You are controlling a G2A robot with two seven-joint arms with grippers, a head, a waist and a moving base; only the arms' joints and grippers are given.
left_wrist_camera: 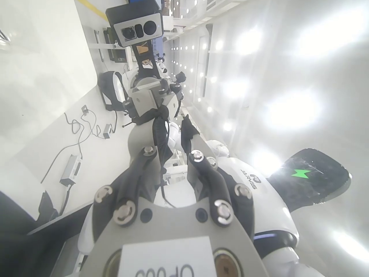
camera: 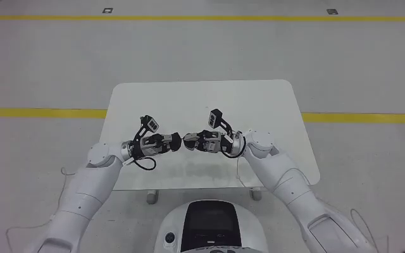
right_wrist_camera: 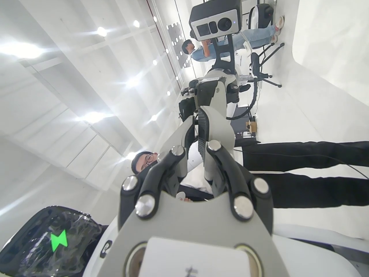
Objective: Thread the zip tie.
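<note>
Left gripper [left_wrist_camera: 170, 134]: fingers spread, thin black plastic zip tie [left_wrist_camera: 160, 145] running lengthwise between them, close along one finger. Right gripper [right_wrist_camera: 197, 119]: fingers pressed together, apparently pinching zip tie's far end. Both grippers meet tip to tip above near middle of white rounded rectangular table [camera: 253, 101], zip tie raised off table.

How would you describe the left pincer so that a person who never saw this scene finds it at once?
Find the white table; above its near half two pincers face each other. The left pincer ends the arm from the robot's left shoulder. Like the right pincer's, its wrist camera shows a pale face from above.
</note>
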